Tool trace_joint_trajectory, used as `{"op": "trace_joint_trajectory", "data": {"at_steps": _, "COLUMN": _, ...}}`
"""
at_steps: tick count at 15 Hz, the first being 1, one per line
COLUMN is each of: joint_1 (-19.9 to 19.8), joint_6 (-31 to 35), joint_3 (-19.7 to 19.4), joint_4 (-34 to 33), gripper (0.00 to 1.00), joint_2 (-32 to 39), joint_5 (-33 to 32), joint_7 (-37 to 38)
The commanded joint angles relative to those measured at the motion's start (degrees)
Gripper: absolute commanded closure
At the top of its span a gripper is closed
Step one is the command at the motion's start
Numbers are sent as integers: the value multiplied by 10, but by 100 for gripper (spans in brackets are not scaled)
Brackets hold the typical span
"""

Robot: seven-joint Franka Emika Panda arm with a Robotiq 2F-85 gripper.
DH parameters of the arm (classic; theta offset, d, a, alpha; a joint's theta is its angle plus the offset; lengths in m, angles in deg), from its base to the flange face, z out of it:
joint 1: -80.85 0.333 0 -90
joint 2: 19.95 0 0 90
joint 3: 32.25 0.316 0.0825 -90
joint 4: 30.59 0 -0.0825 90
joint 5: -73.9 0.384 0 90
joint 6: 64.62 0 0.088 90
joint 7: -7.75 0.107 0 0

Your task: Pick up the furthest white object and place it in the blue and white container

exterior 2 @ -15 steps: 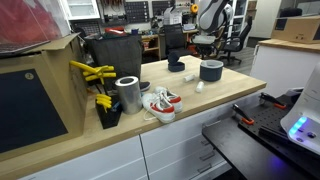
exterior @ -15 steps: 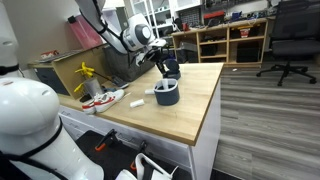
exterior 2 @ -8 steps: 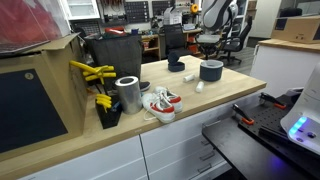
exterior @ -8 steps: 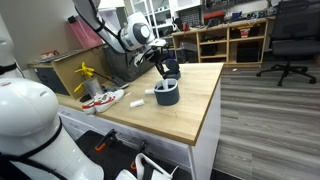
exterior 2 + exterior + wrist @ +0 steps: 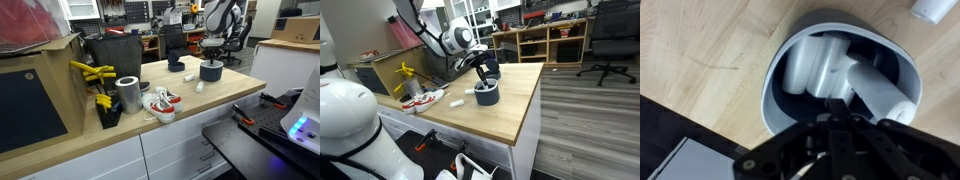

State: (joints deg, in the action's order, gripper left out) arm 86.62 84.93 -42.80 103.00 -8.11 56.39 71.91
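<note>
The blue and white container stands near the table's far edge. In the wrist view its pale rim rings white rolls lying inside. My gripper hangs just above the tub with its fingers together. A white cylinder slants from the fingertips across the tub's right rim, and the jaws are shut on nothing. Another white object lies on the wood beside the tub.
A red-and-white shoe lies further along the table. Next to it stand a metal can and yellow tools. A dark bowl sits behind the tub. The table edge is close to the tub.
The gripper has shifted slightly sideways and a little lower over the tub, staying shut. Nothing on the table has moved.
</note>
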Motion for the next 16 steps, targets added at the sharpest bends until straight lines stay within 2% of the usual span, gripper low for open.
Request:
{"op": "trace_joint_trajectory", "data": {"at_steps": 1, "joint_1": -9, "joint_6": -17, "joint_3": 11, "joint_4": 16, "gripper": 100, "joint_2": -34, "joint_5": 5, "joint_7": -11}}
{"op": "trace_joint_trajectory", "data": {"at_steps": 8, "joint_1": -10, "joint_6": 10, "joint_3": 32, "joint_4": 14, "gripper": 100, "joint_2": -61, "joint_5": 0, "joint_7": 9}}
{"op": "trace_joint_trajectory", "data": {"at_steps": 16, "joint_1": -2, "joint_6": 103, "joint_3": 23, "joint_4": -2, "gripper": 100, "joint_2": -19, "joint_5": -55, "joint_7": 72}}
